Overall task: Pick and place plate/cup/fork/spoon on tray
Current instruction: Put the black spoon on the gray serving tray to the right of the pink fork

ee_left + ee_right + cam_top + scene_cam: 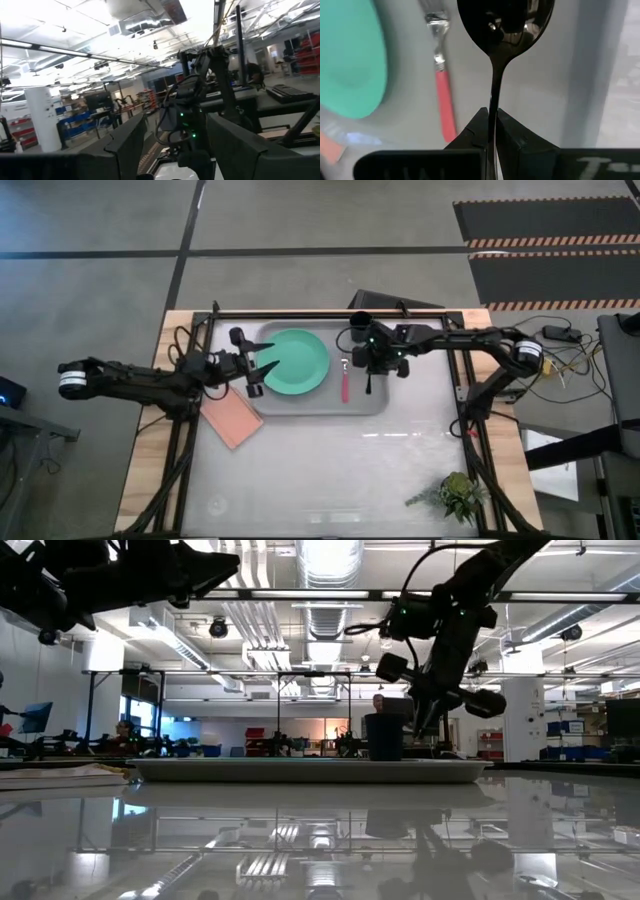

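1. Right tool (490, 131), clenched on the spoon (504, 22), hangs above the tray's (300, 405) right part, bare grey surface below.
2. Fork (443, 85) lies beside it; plate (294, 361) beyond.
3. Left tool (262, 366), released, overlaps the plate's left edge.

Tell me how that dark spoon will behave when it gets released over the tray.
The spoon looks stiff: pinched at the handle by the right hand, it stays straight. Its glossy surface suggests it may slip. Being slim, it should land flat on the tray.

Robotics lab: exposed ceiling ducts (322, 600), equipment racks (300, 705).
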